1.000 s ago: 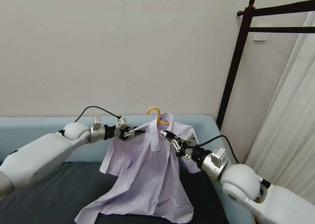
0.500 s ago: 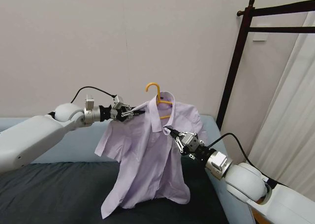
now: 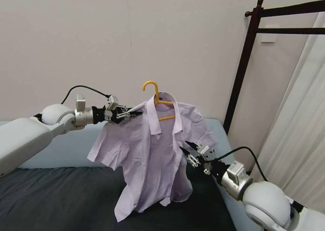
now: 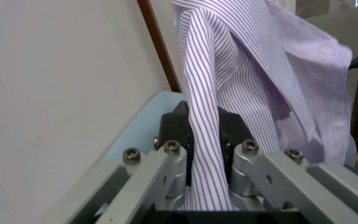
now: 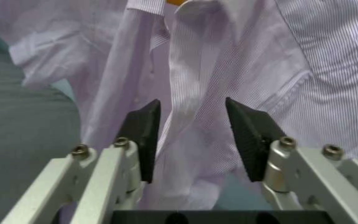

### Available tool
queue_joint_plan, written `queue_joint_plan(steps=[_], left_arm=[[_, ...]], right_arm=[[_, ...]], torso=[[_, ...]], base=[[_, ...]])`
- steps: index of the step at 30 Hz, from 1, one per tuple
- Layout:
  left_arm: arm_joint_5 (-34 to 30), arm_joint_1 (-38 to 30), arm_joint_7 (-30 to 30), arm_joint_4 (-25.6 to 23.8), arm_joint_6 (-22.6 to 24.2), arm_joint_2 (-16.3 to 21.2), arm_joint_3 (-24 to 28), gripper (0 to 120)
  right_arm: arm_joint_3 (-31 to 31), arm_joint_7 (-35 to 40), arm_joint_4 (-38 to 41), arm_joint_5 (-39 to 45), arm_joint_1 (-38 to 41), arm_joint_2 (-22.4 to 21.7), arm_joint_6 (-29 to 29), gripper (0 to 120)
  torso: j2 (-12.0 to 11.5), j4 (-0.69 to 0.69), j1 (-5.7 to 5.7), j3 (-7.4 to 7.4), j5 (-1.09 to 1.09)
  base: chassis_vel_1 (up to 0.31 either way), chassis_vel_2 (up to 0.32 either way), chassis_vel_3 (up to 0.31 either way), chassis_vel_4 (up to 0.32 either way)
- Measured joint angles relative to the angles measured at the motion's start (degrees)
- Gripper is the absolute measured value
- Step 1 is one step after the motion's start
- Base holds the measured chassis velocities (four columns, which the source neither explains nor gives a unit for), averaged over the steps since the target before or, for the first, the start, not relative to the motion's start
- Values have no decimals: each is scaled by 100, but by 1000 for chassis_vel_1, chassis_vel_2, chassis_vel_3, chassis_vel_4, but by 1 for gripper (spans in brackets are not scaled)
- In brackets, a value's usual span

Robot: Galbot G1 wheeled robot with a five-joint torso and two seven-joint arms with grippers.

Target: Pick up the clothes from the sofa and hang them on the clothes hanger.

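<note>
A lilac striped shirt (image 3: 152,155) hangs on a yellow hanger (image 3: 152,91), lifted clear above the dark sofa seat (image 3: 45,200). My left gripper (image 3: 127,114) is shut on the shirt's left shoulder; in the left wrist view the striped cloth (image 4: 207,154) runs down between the fingers. My right gripper (image 3: 192,157) is open just below the shirt's right side. In the right wrist view its black pads (image 5: 143,135) stand apart, with the shirt front (image 5: 229,60) hanging a little beyond them.
A dark wooden clothes rack (image 3: 244,63) stands at the right, its top bar (image 3: 292,10) high up. A white curtain (image 3: 299,124) hangs behind it. The pale blue sofa back (image 3: 61,150) runs along the plain wall.
My left gripper has raised the shirt and hanger up and to the left, off the sofa. My right gripper has dropped lower, now open.
</note>
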Motion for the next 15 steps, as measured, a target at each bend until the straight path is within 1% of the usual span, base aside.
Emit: queue_joint_plan(steps=[1, 2, 3, 4, 5, 7, 8, 9, 11, 14, 15], left_arm=[[1, -4, -5, -5, 2, 0, 4, 7], [-2, -6, -14, -27, 5, -2, 10, 7], [-14, -6, -19, -70, 9, -2, 12, 7], [-14, -6, -19, -70, 9, -2, 12, 7], [-17, -1, -19, -98, 10, 0, 12, 7], [-18, 73, -20, -220, 13, 25, 12, 7], [-18, 73, -20, -220, 13, 25, 12, 7], [-14, 112, -21, -250, 14, 37, 12, 7], [27, 231, -37, -312, 17, 54, -23, 7], [35, 259, -50, -332, 17, 62, -36, 7], [60, 335, -79, -391, 23, 79, -79, 7]], right_arm=[[98, 16, 79, 122, -84, -12, -25, 52], [280, 71, 235, 416, -194, -33, -72, 58], [359, 202, 341, 755, -192, -34, -116, 63], [359, 202, 341, 755, -192, -34, -116, 63], [371, 357, 393, 1007, -132, -20, -158, 66], [212, 878, 386, 1661, 372, 86, -220, 77], [212, 878, 386, 1661, 372, 86, -220, 77], [130, 999, 332, 1785, 565, 115, -220, 81], [-224, 1390, 136, 2189, 1208, 211, -217, 91], [-331, 1490, 89, 2305, 1369, 233, -220, 94], [-599, 1773, -10, 2595, 1776, 298, -301, 99]], torso=[[0, 0, 0, 0, 0], [0, 0, 0, 0, -1], [0, 0, 0, 0, -1], [0, 0, 0, 0, -1], [0, 0, 0, 0, -1], [1, 2, 0, 0, 1], [1, 2, 0, 0, 1], [0, 2, 0, 0, -1], [0, 4, 0, 0, -2], [0, 4, 0, 1, -1], [0, 4, 0, 0, -1]], base=[[0, 0, 0, 0], [0, 0, 0, 0], [0, 0, 0, 0], [0, 0, 0, 0], [0, 0, 0, 0], [0, 0, 0, 0], [0, 0, 0, 0], [0, 0, 0, 0], [0, 0, 0, 0], [0, 0, 0, 0], [0, 0, 0, 0]])
